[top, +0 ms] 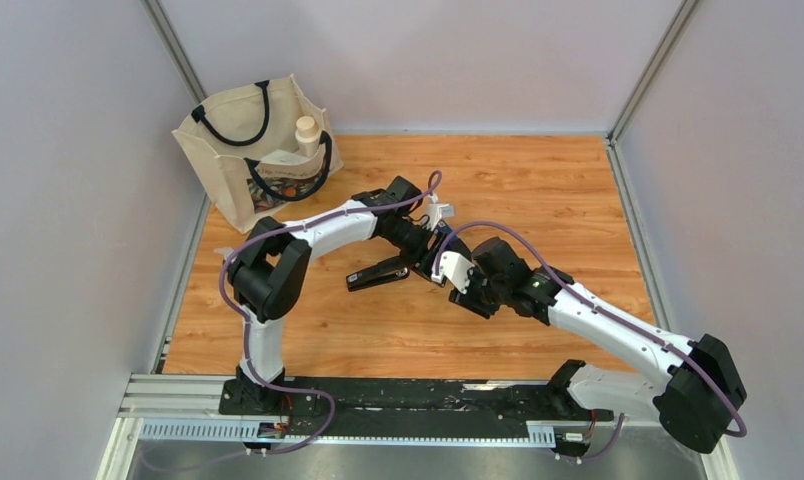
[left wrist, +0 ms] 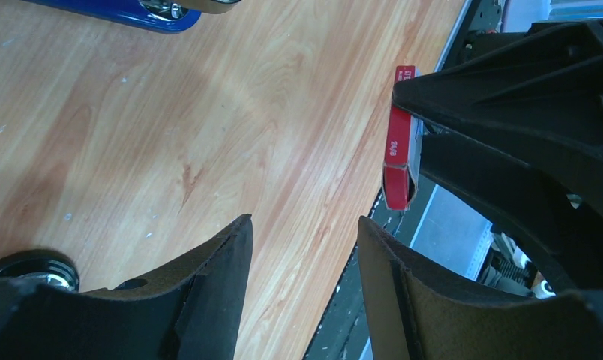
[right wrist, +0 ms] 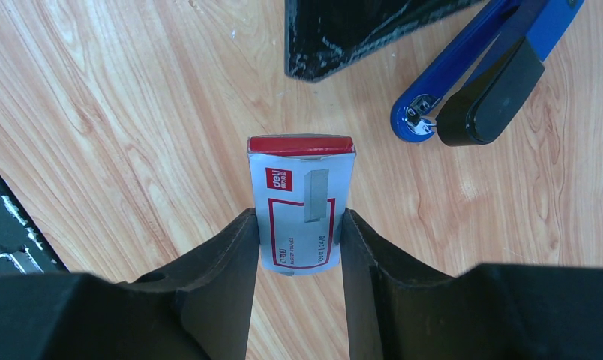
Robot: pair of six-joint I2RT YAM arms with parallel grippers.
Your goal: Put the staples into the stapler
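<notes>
Staple box (right wrist: 301,202), white with red print, pinched between the right gripper's (right wrist: 298,247) fingers and held above a wood-grain tabletop (top: 538,190). Red end flap of the box facing away from the wrist; box also seen edge-on (left wrist: 400,142) from the left wrist. Blue stapler (right wrist: 501,67) with black top strip just beyond the box, lying on the wood, its far end cut off by the frame edge. Left gripper (left wrist: 302,255) open, nothing between its fingers, hovering over bare wood close to the box. In the overhead view, both arms meeting mid-table, blocking the box and most of the blue stapler from sight. Black stapler (top: 378,273) lying just left of the grippers, jaws apart. Cream tote bag (top: 258,150) with dark handles in the far left corner, a pale bottle (top: 307,135) poking out of it. Plain grey walls on three sides, metal rail (top: 378,405) along the near edge. Small print on the box too fine to read.
</notes>
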